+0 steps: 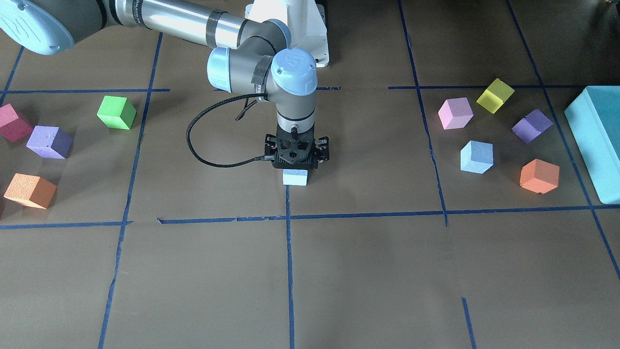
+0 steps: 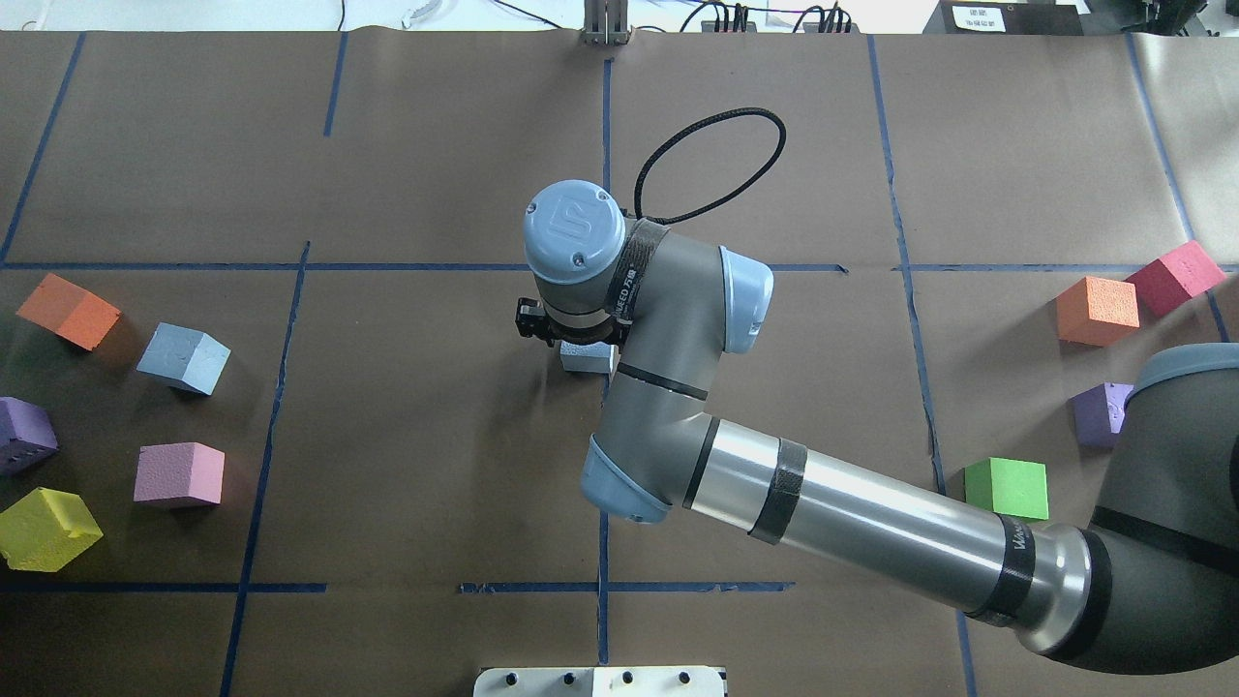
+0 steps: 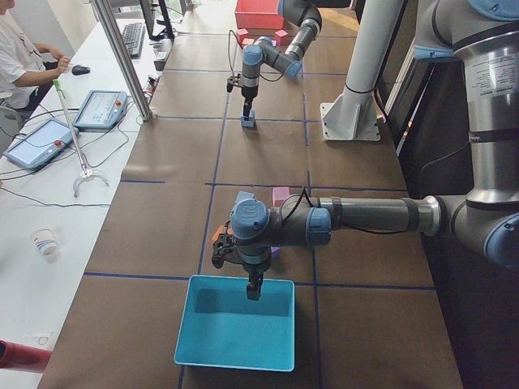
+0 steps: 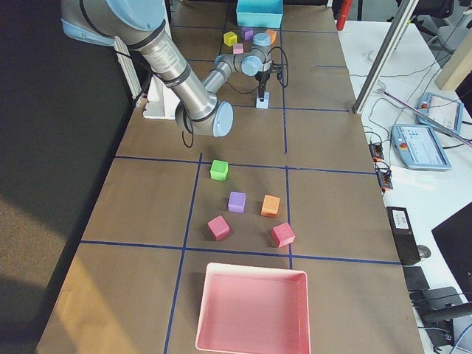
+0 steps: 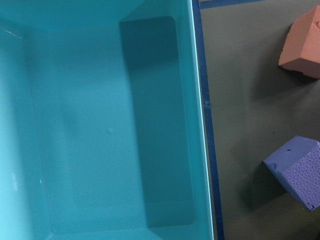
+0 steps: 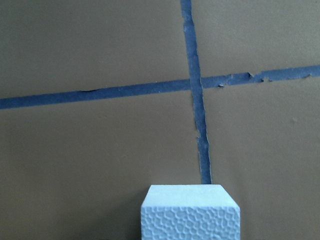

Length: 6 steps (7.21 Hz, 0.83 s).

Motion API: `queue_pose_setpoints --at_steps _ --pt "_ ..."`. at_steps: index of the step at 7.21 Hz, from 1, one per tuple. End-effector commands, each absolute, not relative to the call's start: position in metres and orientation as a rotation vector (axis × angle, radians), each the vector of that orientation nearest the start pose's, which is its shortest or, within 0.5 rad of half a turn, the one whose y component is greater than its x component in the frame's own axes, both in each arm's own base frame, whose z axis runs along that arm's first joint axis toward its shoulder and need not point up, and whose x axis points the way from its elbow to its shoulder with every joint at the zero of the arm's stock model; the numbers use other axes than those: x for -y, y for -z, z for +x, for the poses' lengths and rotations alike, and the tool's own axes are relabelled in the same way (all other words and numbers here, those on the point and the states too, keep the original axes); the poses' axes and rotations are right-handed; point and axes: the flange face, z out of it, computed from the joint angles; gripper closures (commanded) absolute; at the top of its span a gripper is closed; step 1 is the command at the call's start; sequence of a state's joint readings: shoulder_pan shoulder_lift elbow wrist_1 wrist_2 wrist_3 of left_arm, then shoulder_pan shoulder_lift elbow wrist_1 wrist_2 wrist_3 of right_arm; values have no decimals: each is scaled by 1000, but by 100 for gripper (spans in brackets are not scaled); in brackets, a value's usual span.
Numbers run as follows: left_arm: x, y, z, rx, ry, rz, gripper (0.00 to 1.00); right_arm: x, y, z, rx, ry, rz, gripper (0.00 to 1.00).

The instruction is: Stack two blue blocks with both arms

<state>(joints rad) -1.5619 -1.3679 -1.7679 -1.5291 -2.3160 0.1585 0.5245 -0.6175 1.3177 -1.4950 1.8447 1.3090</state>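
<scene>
One blue block (image 1: 295, 177) sits at table level in the middle, on a blue tape line. My right gripper (image 1: 295, 162) stands straight over it and is open, though its body hides the fingers. The block fills the bottom of the right wrist view (image 6: 190, 212) and shows under the wrist from overhead (image 2: 588, 356). The second blue block (image 1: 476, 156) lies free among other cubes on my left side (image 2: 183, 358). My left gripper (image 3: 254, 290) hangs over the teal box (image 3: 211, 324). I cannot tell whether it is open or shut.
Pink (image 1: 455, 113), yellow (image 1: 495, 95), purple (image 1: 532, 126) and orange (image 1: 539, 176) cubes surround the second blue block, next to the teal box (image 1: 598, 140). Green (image 1: 116, 112), red (image 1: 13, 123), purple (image 1: 49, 142) and orange (image 1: 30, 191) cubes lie on my right side. A pink tray (image 4: 251, 310) stands at the right end.
</scene>
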Motion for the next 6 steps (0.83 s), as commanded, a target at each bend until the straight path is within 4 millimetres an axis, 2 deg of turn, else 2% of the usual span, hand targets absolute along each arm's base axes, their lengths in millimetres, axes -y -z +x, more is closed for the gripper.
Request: queue_pose_setpoints --at_steps 1,2,3,4,5,6 --pt "423 -639 -62 -740 -166 91 0 539 -138 -538 876 -124 4 0" --pt "441 -622 -62 -736 -198 168 0 554 -154 -479 861 -68 15 0" --pt "456 -615 -61 -726 -215 218 0 557 -193 -409 831 -2 52 0" --pt "473 -601 -59 -733 -212 241 0 565 -239 -319 816 88 76 0" --pt "475 -591 -56 -784 -99 211 0 564 -288 -235 800 186 108 0" --pt "478 -574 -47 -839 -22 185 0 546 -339 -172 761 260 136 0"
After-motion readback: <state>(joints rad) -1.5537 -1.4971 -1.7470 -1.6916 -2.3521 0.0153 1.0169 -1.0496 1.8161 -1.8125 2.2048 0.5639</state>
